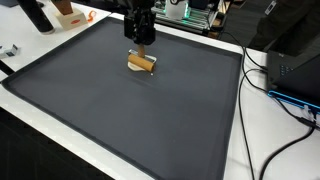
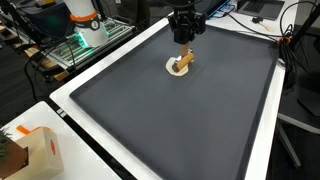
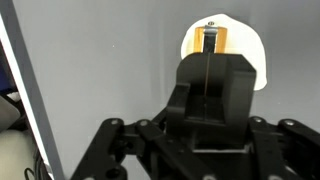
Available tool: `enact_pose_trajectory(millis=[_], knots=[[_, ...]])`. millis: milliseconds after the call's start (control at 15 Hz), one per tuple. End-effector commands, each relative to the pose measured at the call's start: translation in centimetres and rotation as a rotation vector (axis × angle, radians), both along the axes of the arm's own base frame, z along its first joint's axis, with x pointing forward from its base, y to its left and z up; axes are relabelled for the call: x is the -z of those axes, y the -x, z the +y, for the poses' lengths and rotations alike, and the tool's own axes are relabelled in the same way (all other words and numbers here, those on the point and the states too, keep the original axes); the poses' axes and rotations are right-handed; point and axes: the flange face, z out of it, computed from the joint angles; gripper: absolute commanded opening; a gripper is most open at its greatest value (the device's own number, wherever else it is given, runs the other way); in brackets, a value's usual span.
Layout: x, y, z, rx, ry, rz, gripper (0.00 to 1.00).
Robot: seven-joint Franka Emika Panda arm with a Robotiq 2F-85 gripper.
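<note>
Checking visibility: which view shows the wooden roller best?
An exterior view: the wooden roller, held by its handle in the gripper, is on the flattened dough below the hand. In an exterior view the hand crowds it; the wrist view shows only a strip past the hand.

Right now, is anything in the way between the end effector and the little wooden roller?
Nothing visible is. In both exterior views the end effector hangs right over the wooden roller, holding it by its upright handle. The roller rests on a flat piece of dough on the dark mat.
</note>
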Motion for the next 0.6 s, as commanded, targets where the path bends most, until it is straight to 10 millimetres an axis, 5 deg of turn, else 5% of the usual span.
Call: enact_pose_trajectory(millis=[0,533], knots=[[1.37,0.13,-0.05,-0.004,-0.032,-0.026,0.23],[1.19,0.13,-0.20,0.005,-0.035,-0.020,0.23]])
